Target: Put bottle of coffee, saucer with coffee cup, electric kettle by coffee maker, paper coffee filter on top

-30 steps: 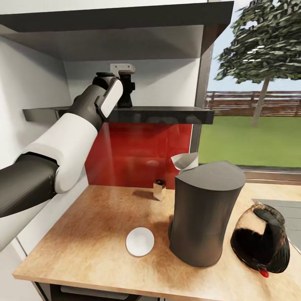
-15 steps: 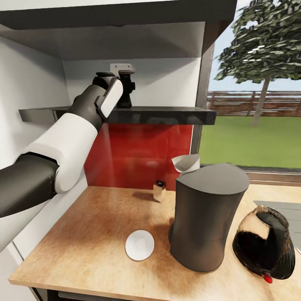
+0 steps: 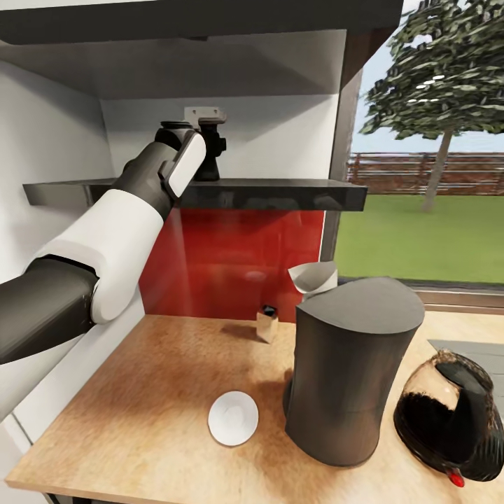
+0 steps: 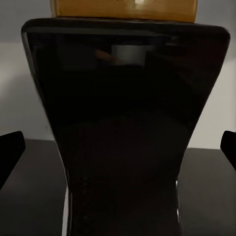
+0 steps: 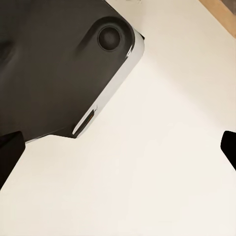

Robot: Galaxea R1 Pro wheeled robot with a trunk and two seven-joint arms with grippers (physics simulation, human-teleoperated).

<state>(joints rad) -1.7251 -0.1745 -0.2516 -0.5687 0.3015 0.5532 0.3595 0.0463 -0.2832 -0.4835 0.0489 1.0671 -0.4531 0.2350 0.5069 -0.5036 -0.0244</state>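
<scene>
The wooden worktop (image 3: pixel 140 420) is filling the lower half of the head view, and nearest the camera a white saucer (image 3: pixel 233 418) is lying flat on it at lower centre, just left of the coffee maker (image 3: pixel 353 371), a tall dark grey body standing upright at lower right. A round dark electric kettle (image 3: pixel 453 427) with a red switch is sitting at the far lower right, close beside the coffee maker. A white paper coffee filter (image 3: pixel 313 278) is showing as an open cone just above and behind the coffee maker's top left edge; whether it is touching the machine cannot be told. Further back, near the red backsplash (image 3: pixel 231 259), a small pale object with a dark top (image 3: pixel 266 322) is standing on the worktop, too small to name. The left arm (image 3: pixel 105 245) is reaching from the left edge up to the dark kitchen shelf (image 3: pixel 280 190) in the upper middle, where the bottle of coffee (image 3: pixel 210 143) is standing upright. In the left wrist view the dark bottle with its golden cap is looming between the two black fingertips (image 4: pixel 10 155), which are standing wide apart at either edge, so the left jaws are spread around it without touching. In the right wrist view the right jaws are likewise spread, fingertips (image 5: pixel 10 155) at the edges, over a pale surface and a dark rounded robot part (image 5: pixel 54 64).
</scene>
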